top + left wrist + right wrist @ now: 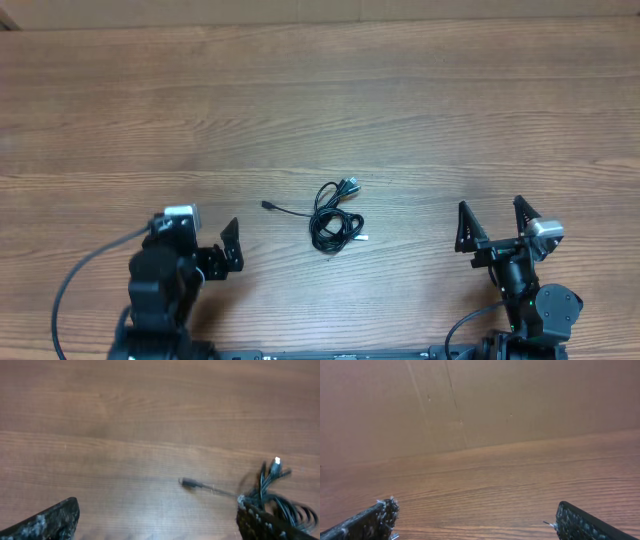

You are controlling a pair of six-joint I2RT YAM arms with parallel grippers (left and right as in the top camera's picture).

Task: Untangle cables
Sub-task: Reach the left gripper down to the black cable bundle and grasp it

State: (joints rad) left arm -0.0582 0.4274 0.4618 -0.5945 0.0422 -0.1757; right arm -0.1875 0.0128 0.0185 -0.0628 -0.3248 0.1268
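Located the cables (pixel 335 218) near the centre of the overhead view, a little below the middle, lying on the table (pixel 300 80) as one small tangled coil. Noted one strand trailing out to the left of the coil, ending in a small plug (pixel 268 206). Noted a second connector (pixel 349 185) poking out at the coil's top. Cannot count the cords within the knot.

Found the left pincer (pixel 157 510) spread wide and holding nothing, in the lower left of the overhead view, near the coil but apart from it. In the left wrist view, saw the coil at the lower right edge, partly behind the finger there. Found the right pincer (pixel 493 220) likewise spread wide and empty, in the lower right of the overhead view, well apart from the coil. Saw no cable in the right wrist view.

Judged as the opening step: approach not yet made, no strand separated. For the next move, recommend bringing one pincer down onto the trailing plug end and the other onto the coil body to pin it, then drawing apart. Risk judged: dragging the whole knot along instead of loosening it.
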